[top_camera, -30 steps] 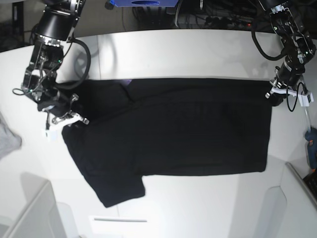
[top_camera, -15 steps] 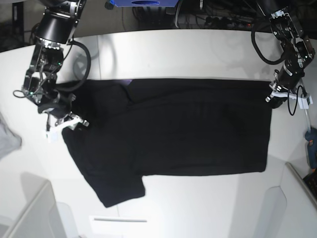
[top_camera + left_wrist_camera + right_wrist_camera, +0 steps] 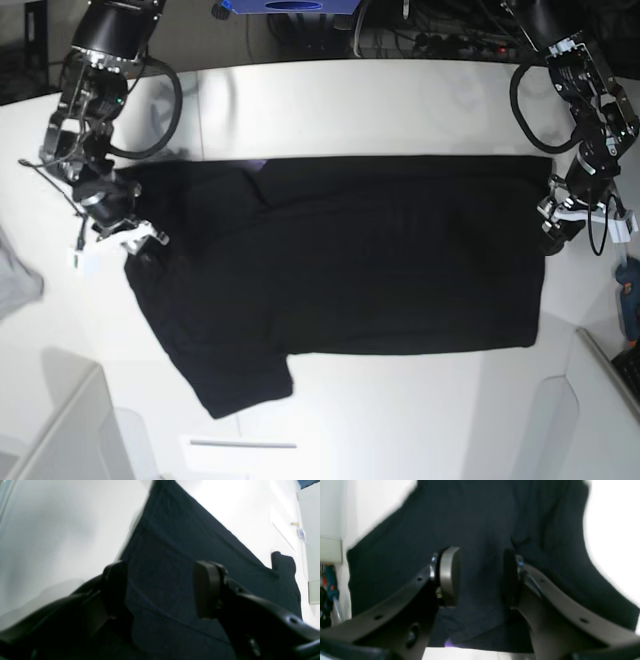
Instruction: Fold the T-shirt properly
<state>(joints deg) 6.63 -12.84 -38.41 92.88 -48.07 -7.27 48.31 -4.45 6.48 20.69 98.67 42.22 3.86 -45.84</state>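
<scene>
Here the T-shirt (image 3: 350, 260) lies flat on the table (image 3: 350, 100), long axis across the frame. The left end effector (image 3: 556, 222) sits at its right edge and the right end effector (image 3: 125, 235) at its left. Both stand open over cloth, holding nothing, each equally near its own end.

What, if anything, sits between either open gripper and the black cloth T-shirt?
Nothing visible does. The left gripper and the right gripper both hang open directly over the black cloth T-shirt, with only dark fabric showing between their pads.
</scene>
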